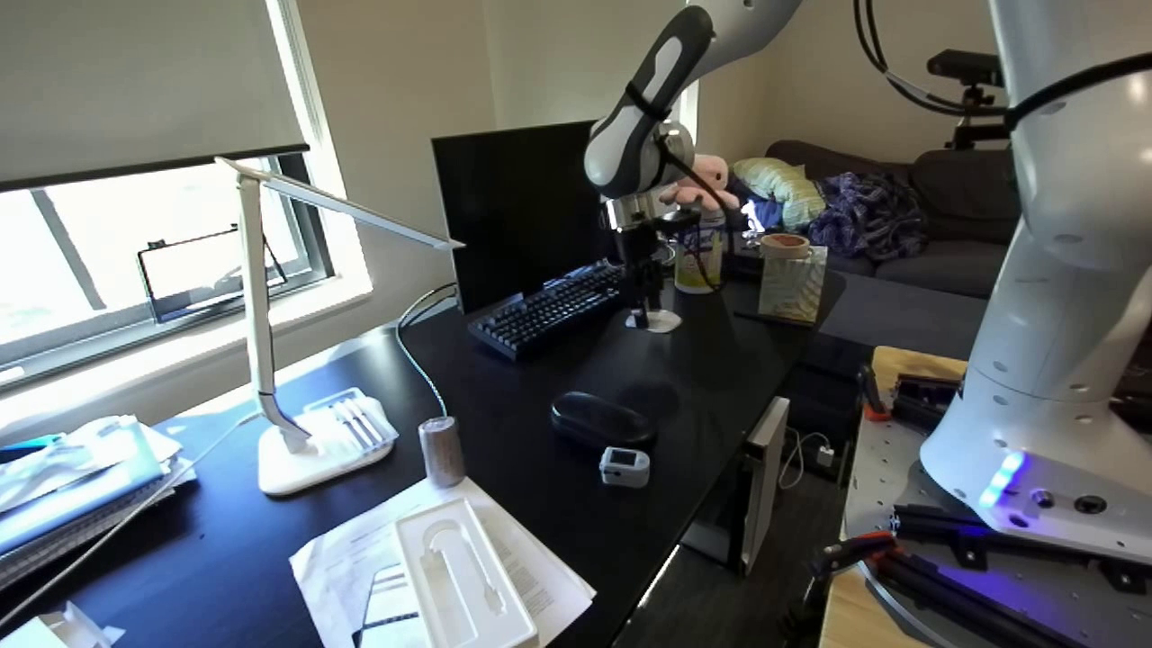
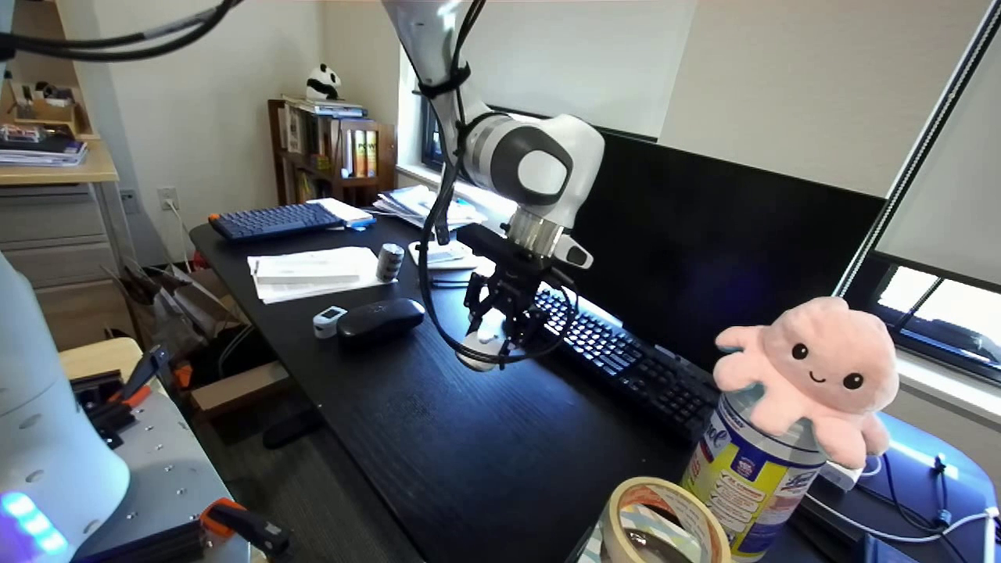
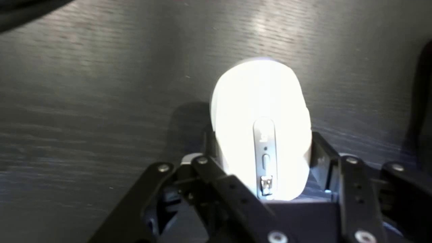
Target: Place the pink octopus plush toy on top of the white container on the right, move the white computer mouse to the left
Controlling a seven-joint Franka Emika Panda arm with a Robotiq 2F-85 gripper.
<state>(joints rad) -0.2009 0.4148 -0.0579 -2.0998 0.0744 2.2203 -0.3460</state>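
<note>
And it's smooth plastic on the mouse (image 3: pixel 239 104), flaring with glare! Fine grain and a low sheen run across the desk (image 2: pixel 438 438). Shiny metal screw heads (image 3: pixel 202 160) stud the gripper (image 3: pixel 263 146). Fleecy cloth covers the octopus plush (image 2: pixel 829 344), the canister (image 2: pixel 747 481) wears glossy print, a polished metal collar (image 2: pixel 534 234) gleams on the arm (image 2: pixel 580 160), and the monitor (image 2: pixel 719 211) looks matt.

In an exterior view, the soft, round-headed, pale-pink octopus plush toy (image 2: pixel 817 367) between three and four o'clock has black eyes, while the cylindrical white container (image 2: pixel 758 469) at four o'clock carries blue and yellow. In the wrist view, the oval white computer mouse (image 3: pixel 261 126) bears a grey strip, the jointed gripper (image 3: pixel 265 152) at six o'clock is black, and the flat black desk (image 3: pixel 101 87) shows pale streaks.
</note>
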